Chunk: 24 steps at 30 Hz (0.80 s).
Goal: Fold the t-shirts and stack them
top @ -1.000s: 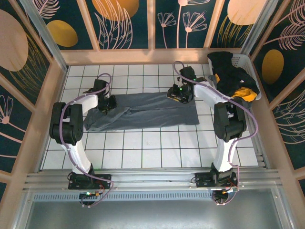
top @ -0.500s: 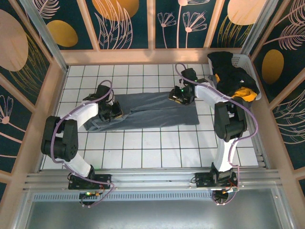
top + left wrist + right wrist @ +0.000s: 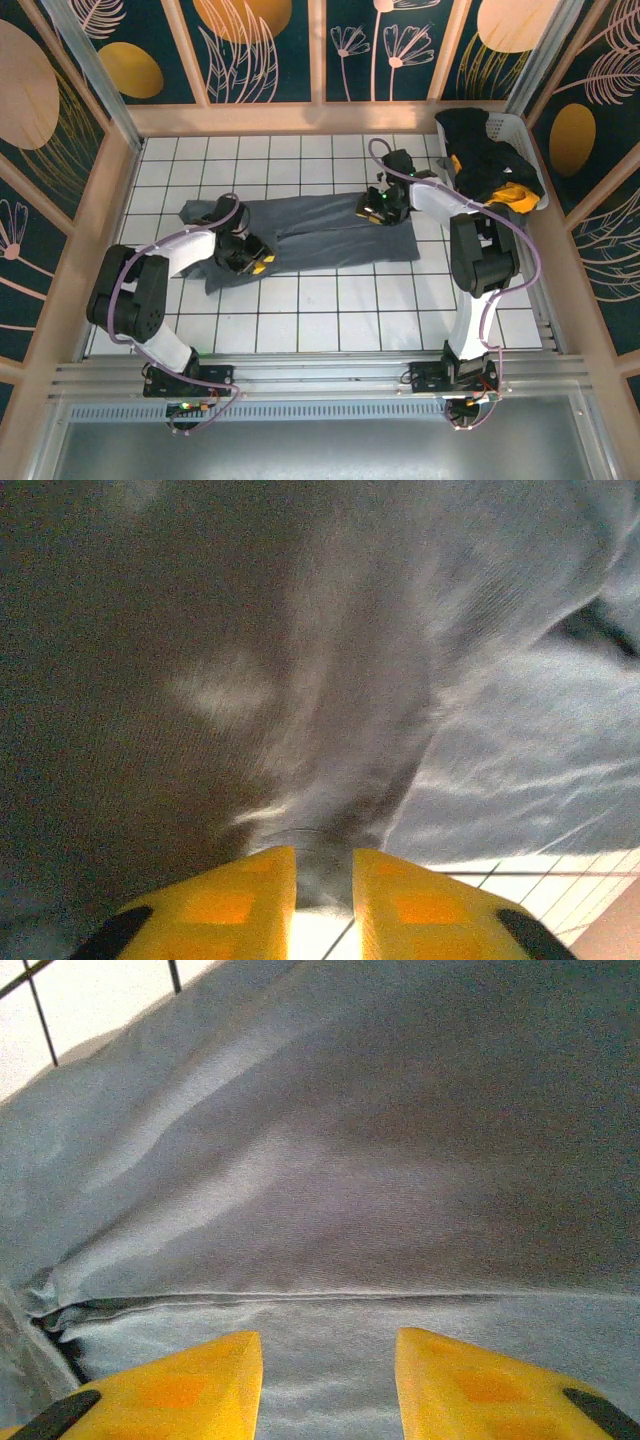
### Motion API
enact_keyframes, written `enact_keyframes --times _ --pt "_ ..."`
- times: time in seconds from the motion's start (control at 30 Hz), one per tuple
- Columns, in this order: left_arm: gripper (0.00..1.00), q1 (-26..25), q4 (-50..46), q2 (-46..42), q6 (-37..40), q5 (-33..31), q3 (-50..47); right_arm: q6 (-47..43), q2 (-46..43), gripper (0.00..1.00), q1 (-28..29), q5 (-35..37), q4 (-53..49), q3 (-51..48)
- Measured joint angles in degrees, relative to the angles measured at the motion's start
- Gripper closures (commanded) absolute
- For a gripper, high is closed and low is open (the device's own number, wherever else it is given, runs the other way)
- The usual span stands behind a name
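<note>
A slate-grey t-shirt (image 3: 320, 230) lies spread across the middle of the tiled table, creased along its length. My left gripper (image 3: 256, 262) is low over its near left part. In the left wrist view that gripper (image 3: 324, 885) has its yellow fingers (image 3: 240, 900) slightly apart, with a bunched fold of the grey t-shirt (image 3: 330, 730) between them. My right gripper (image 3: 376, 207) is over the shirt's far right part. In the right wrist view it (image 3: 328, 1375) is open just above flat grey cloth (image 3: 350, 1160), close to a fold line.
A white laundry basket (image 3: 502, 122) stands at the far right corner, with a black shirt (image 3: 478, 150) and an orange-yellow one (image 3: 512, 193) piled in it. Wooden rails wall the table at the left, back and right. Bare white tiles (image 3: 340, 310) lie in front of the shirt.
My left gripper has moved right and toward the near edge, shifting the shirt's left part with it, and its fingers have parted. The right gripper has barely moved.
</note>
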Motion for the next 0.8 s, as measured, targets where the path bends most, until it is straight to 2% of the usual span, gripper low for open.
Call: enact_keyframes --times 0.07,0.2,0.37,0.47,0.6,0.67,0.8 --pt "0.46 -0.04 -0.02 -1.33 -2.16 0.52 -1.33 0.02 -0.09 0.60 -0.09 -0.26 0.33 -0.55" --pt "0.53 -0.04 -1.03 -4.94 -4.55 0.24 -2.47 0.02 -0.17 0.60 -0.09 -0.44 1.05 -1.33" --pt "0.61 0.66 -9.05 -8.28 -2.69 -7.50 3.08 0.00 -2.16 0.60 0.04 -1.62 3.08 -4.22" --pt "0.62 5.05 -11.65 -9.09 0.70 -13.16 5.53 -0.22 -4.98 0.56 0.76 -4.31 5.42 -6.82" --pt "0.60 15.19 -12.57 -9.03 6.69 -20.96 5.35 -0.33 -9.22 0.51 3.63 -12.02 11.80 -10.36" --pt "0.58 18.93 -11.41 -8.70 9.33 -22.56 4.83 -0.17 -10.23 0.51 5.27 -15.17 14.08 -10.71" --pt "0.63 20.70 -7.48 -5.38 14.14 -23.17 4.70 -0.07 -10.43 0.51 7.28 -18.71 16.57 -10.71"
